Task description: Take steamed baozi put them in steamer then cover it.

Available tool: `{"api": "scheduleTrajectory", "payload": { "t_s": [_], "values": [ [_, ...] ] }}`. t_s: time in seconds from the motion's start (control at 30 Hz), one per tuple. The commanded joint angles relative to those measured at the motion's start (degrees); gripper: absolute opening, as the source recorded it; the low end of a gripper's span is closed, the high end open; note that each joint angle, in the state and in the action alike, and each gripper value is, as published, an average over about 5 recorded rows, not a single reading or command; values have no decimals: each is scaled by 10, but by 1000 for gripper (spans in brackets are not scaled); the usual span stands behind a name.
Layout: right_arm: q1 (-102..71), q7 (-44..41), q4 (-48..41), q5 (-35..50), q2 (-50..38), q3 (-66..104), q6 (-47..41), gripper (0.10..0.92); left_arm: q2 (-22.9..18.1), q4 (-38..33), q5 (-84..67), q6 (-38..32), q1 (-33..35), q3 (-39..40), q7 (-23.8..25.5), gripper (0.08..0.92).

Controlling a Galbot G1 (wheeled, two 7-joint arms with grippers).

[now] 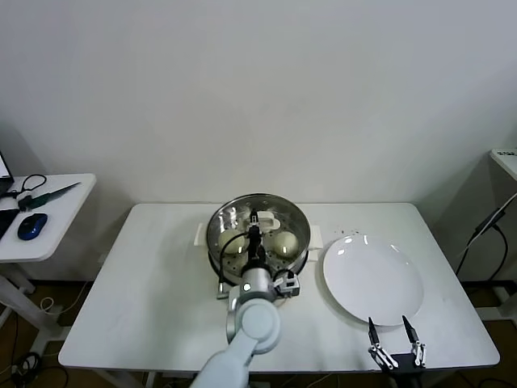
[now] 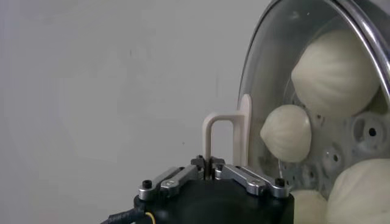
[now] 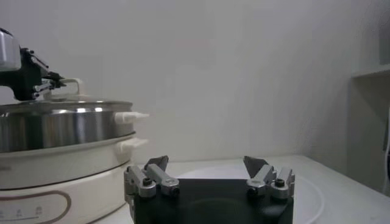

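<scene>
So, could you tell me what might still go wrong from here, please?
The left gripper is shut on the cover's thin handle, so lifting away before opening could drag the glass off the steamer. The cover may not sit evenly over the baozi. The right gripper hangs open beside the plate.

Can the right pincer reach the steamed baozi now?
Probably not: the cover sits on the steamer, held by the left pincer, so the steamed baozi lie under glass. The right pincer waits by the plate.

An empty white plate [image 1: 373, 280] lies on the white table [image 1: 153, 283].
</scene>
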Motion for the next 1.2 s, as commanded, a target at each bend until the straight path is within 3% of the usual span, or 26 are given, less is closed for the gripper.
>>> {"api": "scheduleTrajectory", "payload": {
  "t_s": [0.03,0.43,0.77,0.97,1.1,1.2],
  "values": [
    [1,-2,2,0,1,-3,-3,823,-2,11,3,-1,-4,-4,1,171],
    [3,-10,8,0,3,-2,-24,823,15,-42,-64,12,11,12,4,513],
    [12,45,19,-26,11,-3,-41,823,83,-177,-184,22,34,35,9,792],
    [21,57,13,-29,17,0,-41,823,160,-264,-352,-20,75,-14,-41,822],
    [23,61,7,-34,16,3,-39,823,202,-291,-580,-118,120,-109,-117,823],
    [24,61,5,-35,14,5,-40,823,209,-295,-743,-193,170,-200,-174,823]
  ]
}}
